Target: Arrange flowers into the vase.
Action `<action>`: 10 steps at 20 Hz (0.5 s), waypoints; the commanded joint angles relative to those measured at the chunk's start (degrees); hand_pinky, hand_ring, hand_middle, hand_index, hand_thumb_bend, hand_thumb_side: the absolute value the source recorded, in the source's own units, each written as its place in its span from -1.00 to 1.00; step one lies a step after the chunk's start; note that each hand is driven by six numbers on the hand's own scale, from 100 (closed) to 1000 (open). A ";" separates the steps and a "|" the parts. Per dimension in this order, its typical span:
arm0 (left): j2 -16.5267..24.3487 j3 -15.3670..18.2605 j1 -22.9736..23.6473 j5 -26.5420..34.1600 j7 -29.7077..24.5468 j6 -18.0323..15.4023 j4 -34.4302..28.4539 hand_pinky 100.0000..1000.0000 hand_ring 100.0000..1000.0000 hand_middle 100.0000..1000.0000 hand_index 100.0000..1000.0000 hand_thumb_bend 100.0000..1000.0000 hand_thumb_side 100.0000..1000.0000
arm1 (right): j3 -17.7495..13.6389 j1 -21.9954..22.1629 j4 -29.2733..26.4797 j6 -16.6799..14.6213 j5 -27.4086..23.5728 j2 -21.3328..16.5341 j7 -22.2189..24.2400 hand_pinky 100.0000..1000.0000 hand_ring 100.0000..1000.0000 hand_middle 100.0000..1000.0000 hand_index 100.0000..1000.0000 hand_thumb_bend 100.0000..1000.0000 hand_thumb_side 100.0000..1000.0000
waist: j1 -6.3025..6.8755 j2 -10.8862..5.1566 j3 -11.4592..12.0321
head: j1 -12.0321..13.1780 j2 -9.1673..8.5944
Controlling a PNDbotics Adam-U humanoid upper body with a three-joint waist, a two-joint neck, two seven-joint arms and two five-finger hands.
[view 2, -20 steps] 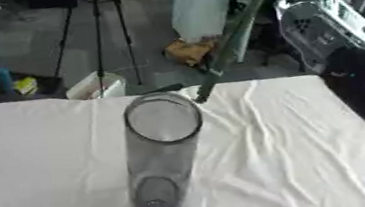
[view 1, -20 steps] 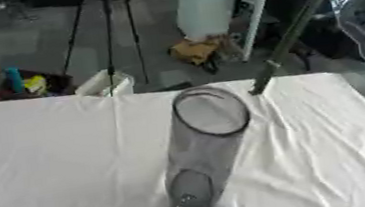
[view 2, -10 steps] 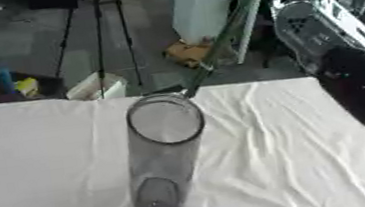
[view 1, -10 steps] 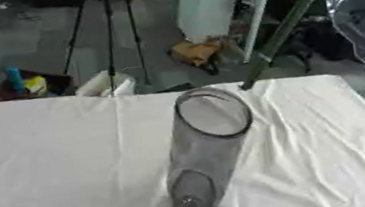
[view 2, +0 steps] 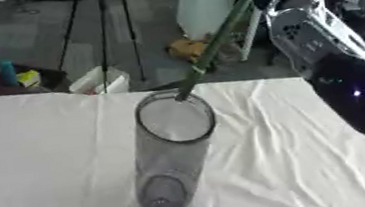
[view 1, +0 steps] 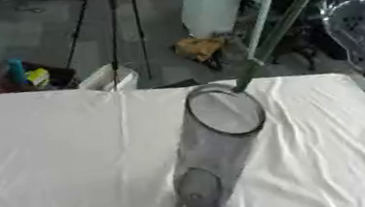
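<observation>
Right eye view: stem top cut off.

No readable text, labels, brands, numbers or signs anywhere.

Both eye views look steeply down from close above the desk, facing twelve o'clock; they share the vase and floor beyond, slightly offset sideways.
</observation>
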 commanded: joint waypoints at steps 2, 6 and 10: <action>-0.32 -0.52 -0.80 -0.47 -0.24 -0.15 -0.78 0.17 0.41 0.72 0.62 -0.76 1.00 | -0.44 -0.24 -0.62 0.63 0.63 -0.82 0.69 -1.00 -1.00 -1.00 -0.82 -1.00 0.91 | -0.75 0.41 0.25 | 0.35 -0.81; -0.47 -0.60 -0.93 -0.85 -0.34 -0.20 -0.78 0.17 0.42 0.72 0.62 -0.76 1.00 | -0.25 -0.11 -0.62 1.01 1.15 -0.26 1.08 -1.00 -1.00 -1.00 -0.82 -1.00 0.92 | -0.92 0.99 0.58 | 0.54 -0.93; -0.53 -0.64 -0.96 -1.13 -0.43 -0.12 -0.78 0.17 0.42 0.73 0.62 -0.76 1.00 | -0.14 0.16 -0.62 0.98 1.96 0.10 1.48 -1.00 -1.00 -1.00 -0.83 -1.00 0.91 | -1.09 1.33 0.70 | 0.71 -0.95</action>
